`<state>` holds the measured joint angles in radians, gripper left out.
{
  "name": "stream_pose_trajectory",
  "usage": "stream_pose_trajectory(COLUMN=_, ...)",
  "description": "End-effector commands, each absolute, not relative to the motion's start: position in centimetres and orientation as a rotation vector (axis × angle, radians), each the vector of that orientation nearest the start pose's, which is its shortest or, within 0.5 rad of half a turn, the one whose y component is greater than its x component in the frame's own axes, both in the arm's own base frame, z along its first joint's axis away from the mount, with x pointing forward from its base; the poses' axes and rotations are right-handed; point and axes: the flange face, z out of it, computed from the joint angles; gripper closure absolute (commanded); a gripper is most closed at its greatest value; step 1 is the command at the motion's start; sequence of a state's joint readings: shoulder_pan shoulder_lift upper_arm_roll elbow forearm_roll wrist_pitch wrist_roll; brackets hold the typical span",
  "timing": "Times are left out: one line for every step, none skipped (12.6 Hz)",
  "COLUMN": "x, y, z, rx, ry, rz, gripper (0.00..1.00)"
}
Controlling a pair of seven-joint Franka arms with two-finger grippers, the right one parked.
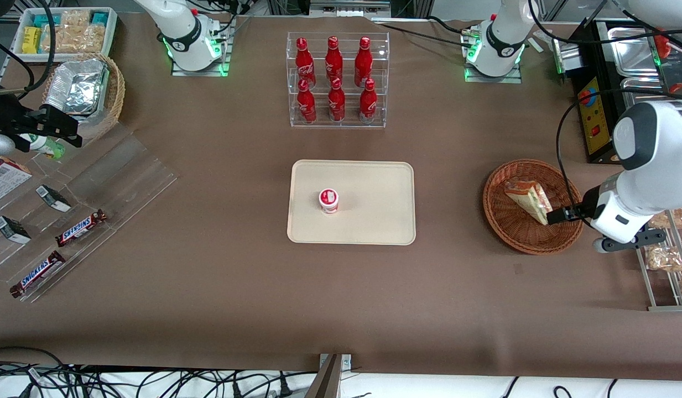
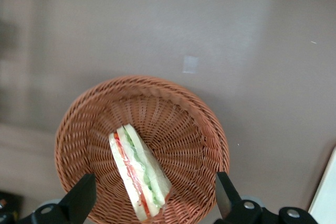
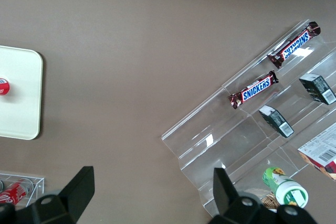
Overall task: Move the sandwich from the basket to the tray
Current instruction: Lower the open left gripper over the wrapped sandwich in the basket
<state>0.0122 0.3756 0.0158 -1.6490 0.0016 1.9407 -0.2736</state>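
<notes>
The sandwich (image 1: pixel 529 200) is a clear-wrapped wedge with green and red filling, lying in the round reddish-brown wicker basket (image 1: pixel 504 221) toward the working arm's end of the table. In the left wrist view the sandwich (image 2: pixel 137 172) lies between my two black fingers (image 2: pixel 83 199), which stand wide apart above the basket (image 2: pixel 184 129). My left gripper (image 1: pixel 556 215) hovers over the basket's edge by the sandwich's tip, open and empty. The cream-beige tray (image 1: pixel 368 221) lies at the table's middle.
A small red-and-white cup (image 1: pixel 328 200) stands on the tray. A clear rack of red bottles (image 1: pixel 337 80) stands farther from the front camera than the tray. A metal rack of bagged snacks (image 1: pixel 670 260) is beside the basket at the table's edge.
</notes>
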Motion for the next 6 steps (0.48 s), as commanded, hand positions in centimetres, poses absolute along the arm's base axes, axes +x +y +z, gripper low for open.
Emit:
stream_pose_trajectory(x=64.9, y=2.3, z=37.6, rx=-3.031, ry=-0.671, rz=0.177, gripper=0.00)
stream_pose_trajectory(x=64.7, y=2.4, z=36.9, rx=-3.001, ry=-0.761, rz=0.181, gripper=0.00)
stream_pose_trajectory(x=64.6, y=2.8, z=36.1, rx=-2.950, ry=-0.831, rz=0.189, gripper=0.00)
stream_pose_trajectory(x=64.2, y=3.2, z=35.2, rx=-2.907, ry=-0.863, rz=0.195, gripper=0.00)
stream_pose_trajectory(x=63.8, y=3.3, z=34.2, rx=-2.878, ry=-0.895, rz=0.176, gripper=0.00)
stream_pose_trajectory(x=63.2, y=3.3, z=33.0, rx=-2.852, ry=-0.944, rz=0.160, gripper=0.00)
